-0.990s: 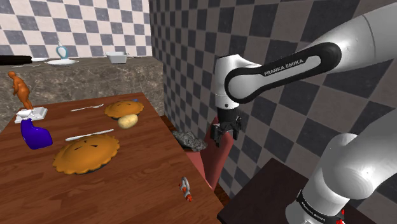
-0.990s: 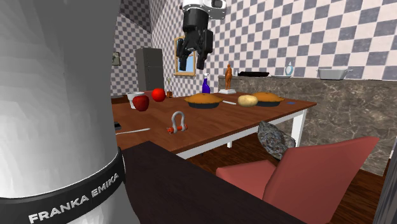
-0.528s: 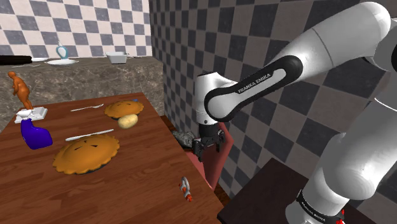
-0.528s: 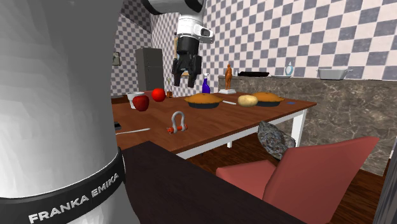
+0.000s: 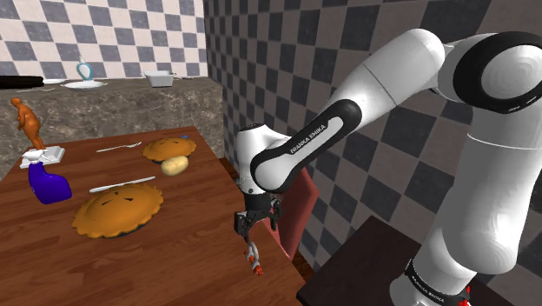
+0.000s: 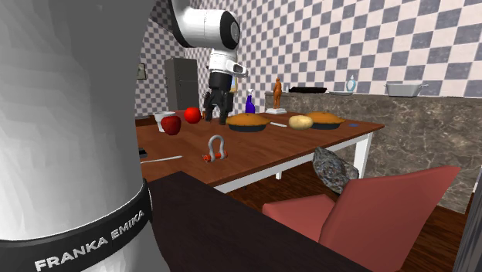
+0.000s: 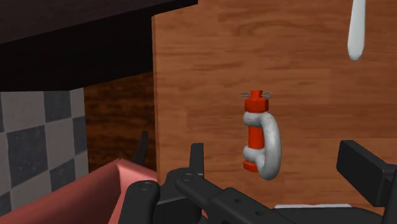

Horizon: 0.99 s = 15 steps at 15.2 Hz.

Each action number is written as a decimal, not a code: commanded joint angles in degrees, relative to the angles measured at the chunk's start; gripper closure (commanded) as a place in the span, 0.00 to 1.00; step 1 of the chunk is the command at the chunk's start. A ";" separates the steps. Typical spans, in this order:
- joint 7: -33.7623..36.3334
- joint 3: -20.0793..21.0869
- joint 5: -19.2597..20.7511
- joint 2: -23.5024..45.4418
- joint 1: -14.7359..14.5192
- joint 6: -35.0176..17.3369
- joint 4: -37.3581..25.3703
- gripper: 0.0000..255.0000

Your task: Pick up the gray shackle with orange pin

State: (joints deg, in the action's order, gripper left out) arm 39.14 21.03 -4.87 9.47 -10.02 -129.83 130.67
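The gray shackle (image 5: 253,257) with its orange pin stands upright on the wooden table (image 5: 174,261), close to the edge nearest the stand. It stands out in the second exterior view as the shackle (image 6: 216,147) near the table's front edge. My gripper (image 5: 254,229) hangs a short way above it, pointing down, fingers apart and holding nothing. In the wrist view the shackle (image 7: 262,137) lies between and beyond the open gripper (image 7: 280,167), with its pin along the side of the left fingertip (image 7: 196,157). From the second exterior view the gripper (image 6: 215,116) sits above the table behind the shackle.
A pie (image 5: 117,211), a knife (image 5: 122,184), a blue bottle (image 5: 48,185), a potato (image 5: 175,164) and a second pie (image 5: 168,148) sit farther along the table. A red chair (image 5: 293,209) stands beside the table edge. Two red apples (image 6: 171,124) lie nearby.
The arm has swung down and toward the shoulder view's left, from over the red chair by the wall to just above the shackle. The fingers stayed open.
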 commanded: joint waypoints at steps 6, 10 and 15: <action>2.41 -0.62 2.59 7.58 -1.39 -4.68 -2.57 0.00; 2.69 -0.96 3.25 9.29 -1.67 -6.41 -2.49 0.00; 2.66 -0.98 3.26 9.34 -1.66 -6.60 -2.34 1.00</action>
State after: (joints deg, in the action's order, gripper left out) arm 41.80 20.06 -1.62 18.78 -11.68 -136.41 128.30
